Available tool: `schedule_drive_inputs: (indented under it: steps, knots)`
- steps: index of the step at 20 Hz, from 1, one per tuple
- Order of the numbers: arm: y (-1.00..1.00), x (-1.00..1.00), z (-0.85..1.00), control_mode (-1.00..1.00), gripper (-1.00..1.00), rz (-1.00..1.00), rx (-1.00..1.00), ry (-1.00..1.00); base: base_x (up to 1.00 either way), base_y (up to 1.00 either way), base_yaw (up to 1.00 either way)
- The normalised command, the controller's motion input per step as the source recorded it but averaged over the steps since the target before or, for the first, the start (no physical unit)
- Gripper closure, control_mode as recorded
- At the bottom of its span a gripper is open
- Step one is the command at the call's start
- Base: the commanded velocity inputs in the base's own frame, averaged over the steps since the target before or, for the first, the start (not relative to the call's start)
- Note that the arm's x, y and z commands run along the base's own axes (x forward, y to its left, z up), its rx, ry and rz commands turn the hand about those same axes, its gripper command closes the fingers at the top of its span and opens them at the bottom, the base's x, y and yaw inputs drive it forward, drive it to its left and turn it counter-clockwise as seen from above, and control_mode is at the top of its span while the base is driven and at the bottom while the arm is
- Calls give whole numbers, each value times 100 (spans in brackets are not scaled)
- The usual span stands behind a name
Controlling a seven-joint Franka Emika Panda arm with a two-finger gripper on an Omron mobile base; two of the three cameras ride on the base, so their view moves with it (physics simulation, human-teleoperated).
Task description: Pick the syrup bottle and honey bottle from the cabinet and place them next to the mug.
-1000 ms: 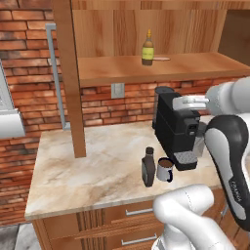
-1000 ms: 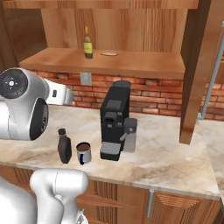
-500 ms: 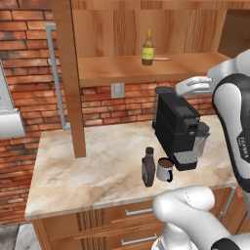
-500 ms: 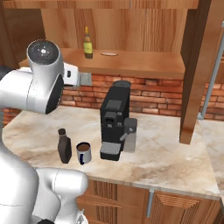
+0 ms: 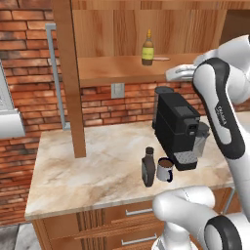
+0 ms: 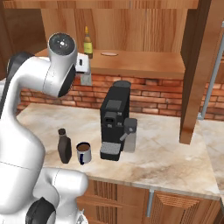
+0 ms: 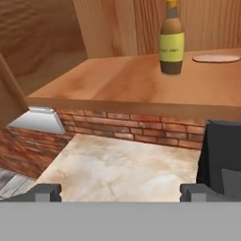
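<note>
- The small amber-yellow honey bottle with pointed yellow nozzle cap and yellow label [image 5: 148, 49] is seen upright on the thick shelf board of the open light-brown wooden wall cabinet [image 5: 117, 68], toward the back, roughly mid-shelf.
- A flat pale oval disc [image 6: 109, 54] is seen lying on the same shelf, just beside the honey bottle, not touching it.
- The tall dark brown syrup bottle with black cap and narrow neck [image 6: 64, 147] is seen upright on the beige marble countertop [image 5: 88, 171], near its front edge.
- The small white mug with dark blue handle and brown inside [image 6: 83, 153] is placed just beside the syrup bottle, between it and the black coffee machine [image 6: 114, 119]; whether mug and bottle touch cannot be told.
- The coffee machine stands toward the back-middle of the countertop, below the shelf's front edge.
- The two-finger gripper [image 7: 117, 192] is held in front of the shelf's front edge, raised above the countertop, pointed toward the honey bottle; the jaws are spread wide, nothing is held between them.
- In the hand view, the honey bottle is seen well apart from the dark fingertips [image 7: 44, 191].
- The open wooden cabinet door [image 5: 68, 78] is seen hanging above the countertop, well apart from the bottles.
- A red brick wall [image 5: 29, 73] is seen behind the countertop.
</note>
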Motion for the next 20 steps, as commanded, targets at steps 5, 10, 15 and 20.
schedule_drive_inputs:
  steps: [5, 10, 15, 20]
  knots:
    - [0, 36, 48, -100, -100, 0, 0, -10, 0, 0, 0]
    - [0, 29, 47, -100, -100, 0, 0, -5, 0, 0, 0]
    - [-5, 4, 31, -100, -100, 0, 0, 0, 0, 0, 0]
    - [-5, 0, -21, -100, -100, 0, -2, 0, 0, 0, 0]
